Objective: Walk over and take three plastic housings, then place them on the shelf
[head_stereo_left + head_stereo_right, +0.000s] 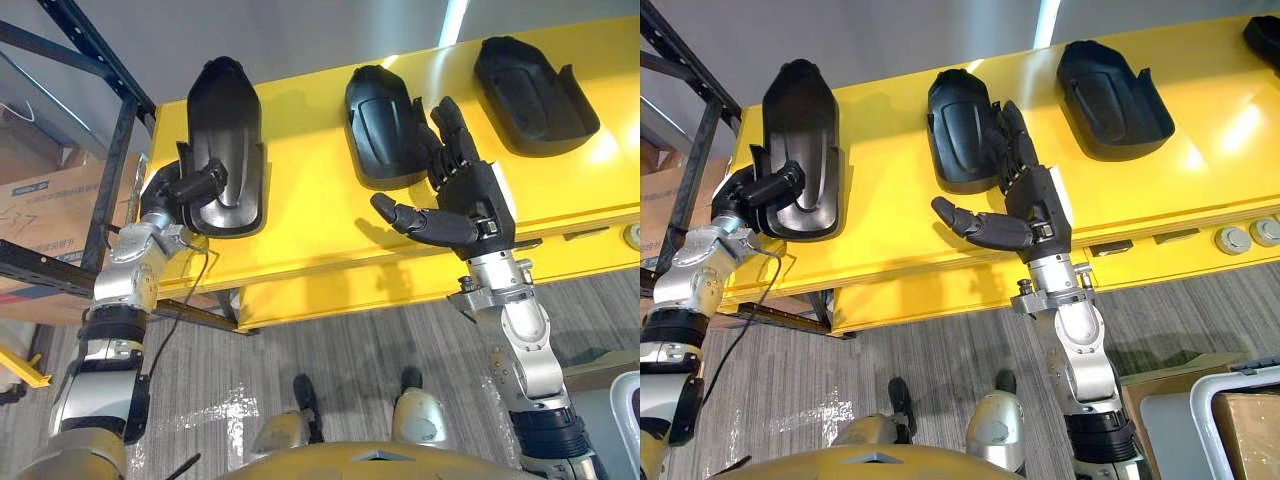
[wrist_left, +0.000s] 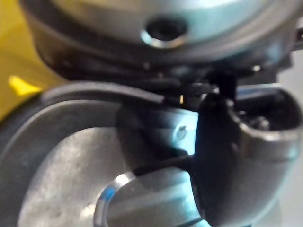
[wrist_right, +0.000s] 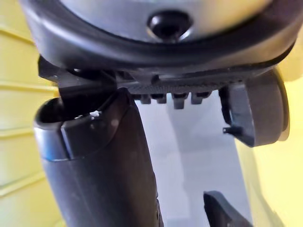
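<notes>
Housings, black plastic, four, hollow side up in a row on the yellow table [image 1: 320, 235]: left housing [image 1: 225, 120] at 11 o'clock, middle housing [image 1: 375, 125] at 12, right housing [image 1: 530, 85] at 2, fourth at the far right. Left hand [image 1: 180, 190]: clamped on the left housing's 8 o'clock rim, thumb lying in the hollow. Right hand [image 1: 470, 190]: released, fingers straight along the middle housing's 3 o'clock edge, thumb spread toward 9. Dark metal rack [image 1: 110, 150] and cardboard box [image 1: 45, 215] at 9 o'clock of the table.
</notes>
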